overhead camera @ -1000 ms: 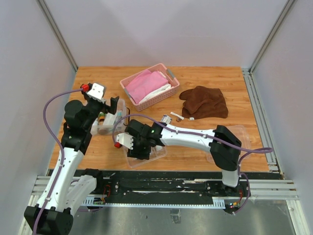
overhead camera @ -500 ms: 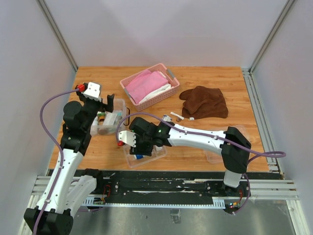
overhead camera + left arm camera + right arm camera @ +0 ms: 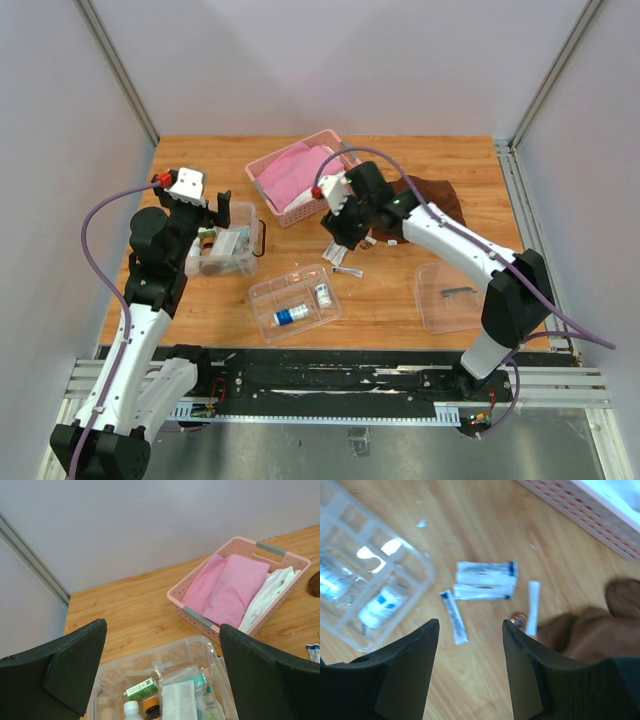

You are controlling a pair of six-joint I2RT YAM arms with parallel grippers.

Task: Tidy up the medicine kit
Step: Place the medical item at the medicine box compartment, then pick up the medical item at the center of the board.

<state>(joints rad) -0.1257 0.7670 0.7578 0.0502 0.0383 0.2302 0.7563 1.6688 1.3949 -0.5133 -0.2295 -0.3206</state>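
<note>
Black-fingered, my right hand [image 3: 470, 627] hangs partly open and empty just on the near side of the pink basket [image 3: 295, 210], over white packets [image 3: 485, 580] on the tabletop [image 3: 385, 315]. Farther out on that side sits the divided tray [image 3: 273, 295] with two small bottles [image 3: 293, 314]. My left hand [image 3: 162, 630], spread wide and empty, hovers left of the basket above the clear box [image 3: 150, 655]; the lid [image 3: 440, 275] lies off the basket's near right.

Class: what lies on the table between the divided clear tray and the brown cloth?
In the right wrist view, small white packets lie loose between the divided clear tray and the brown cloth, not touching the tray.
</note>
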